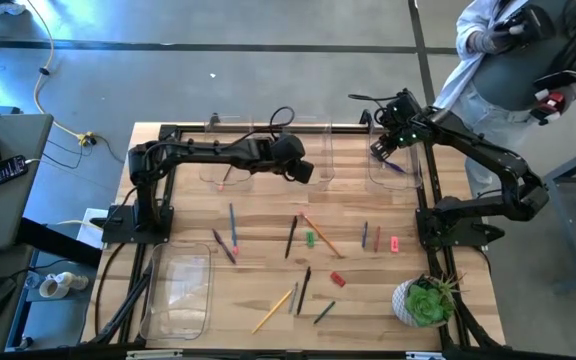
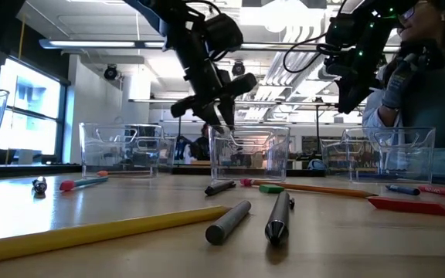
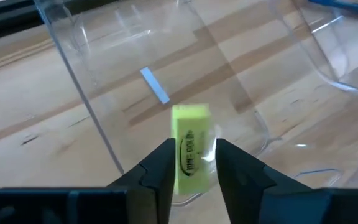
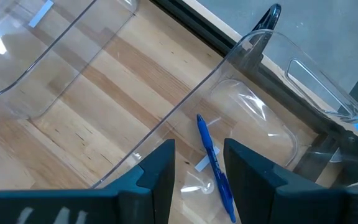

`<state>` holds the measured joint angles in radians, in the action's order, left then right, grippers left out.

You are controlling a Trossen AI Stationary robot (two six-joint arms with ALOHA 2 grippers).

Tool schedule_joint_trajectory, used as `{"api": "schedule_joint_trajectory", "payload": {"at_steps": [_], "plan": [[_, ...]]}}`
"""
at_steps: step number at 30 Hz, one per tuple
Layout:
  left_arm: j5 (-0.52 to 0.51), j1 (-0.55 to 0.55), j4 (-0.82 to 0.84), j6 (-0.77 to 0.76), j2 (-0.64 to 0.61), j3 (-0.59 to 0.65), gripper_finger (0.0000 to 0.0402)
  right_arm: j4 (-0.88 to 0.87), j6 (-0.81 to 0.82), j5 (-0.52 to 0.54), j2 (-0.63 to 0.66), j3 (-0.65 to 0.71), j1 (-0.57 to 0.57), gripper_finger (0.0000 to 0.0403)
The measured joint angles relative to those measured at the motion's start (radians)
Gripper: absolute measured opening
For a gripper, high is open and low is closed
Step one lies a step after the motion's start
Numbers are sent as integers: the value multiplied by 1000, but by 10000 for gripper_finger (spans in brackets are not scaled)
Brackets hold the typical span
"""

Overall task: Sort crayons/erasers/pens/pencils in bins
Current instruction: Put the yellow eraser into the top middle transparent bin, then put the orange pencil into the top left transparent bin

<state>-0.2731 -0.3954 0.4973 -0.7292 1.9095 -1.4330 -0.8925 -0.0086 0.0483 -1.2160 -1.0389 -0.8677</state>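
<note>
Eraser: yellow-green, dark printed lettering, between black fingers of left tool. Pen: blue, in clear colourless bin. Tabletop: light wood, striped grain. Plant: green, white pot. Pencil: yellow.

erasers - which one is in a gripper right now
The yellow-green eraser, pinched between the left gripper fingers above a clear bin at the back. The green eraser and the pink-red one lie loose on the table.

Open board between scattered sticks

Clear bins walled the far edge; a potted plant blocked the right corner.
</note>
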Motion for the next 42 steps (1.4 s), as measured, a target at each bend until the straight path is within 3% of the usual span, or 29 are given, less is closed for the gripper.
{"api": "schedule_joint_trajectory", "payload": {"at_steps": [8,14,17,25,32,42], "plan": [[26,-13,2,1,-6,0,151,0,-27,-1,0,0,0,130],[162,-50,9,22,-51,0,150,3,-61,-80,0,0,0,130],[183,-57,23,23,-93,0,146,14,-78,-120,0,0,0,130],[151,-34,173,2,-243,0,144,49,-104,-180,0,0,72,130],[30,71,366,-78,-334,-1,144,83,-47,-179,1,0,215,130],[-14,227,626,-238,-346,0,144,76,12,-17,2,0,446,130]]}}
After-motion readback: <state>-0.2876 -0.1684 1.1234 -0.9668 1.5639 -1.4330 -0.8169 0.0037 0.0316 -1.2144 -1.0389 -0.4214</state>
